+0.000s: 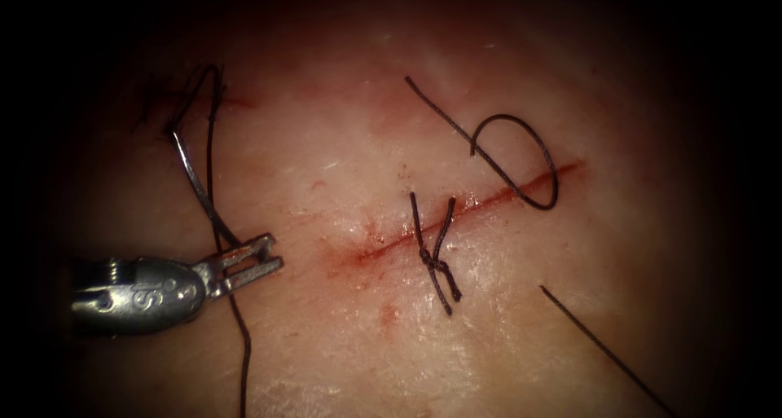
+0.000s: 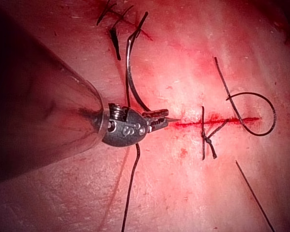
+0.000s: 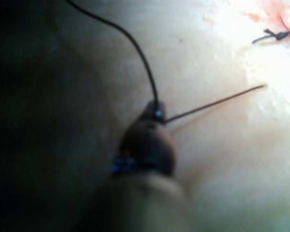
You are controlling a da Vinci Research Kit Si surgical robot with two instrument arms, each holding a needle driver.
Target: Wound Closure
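Your left tool (image 1: 259,263) grips the needle (image 1: 199,191) near its tip, left of the cut (image 1: 456,210); your right tool (image 3: 154,113) pinches the thread (image 3: 212,103) — keep both grasps firm.

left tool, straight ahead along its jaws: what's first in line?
Probably the near end of the cut in the tissue, right of the left tool, which holds the needle. Height above the tissue is unclear.
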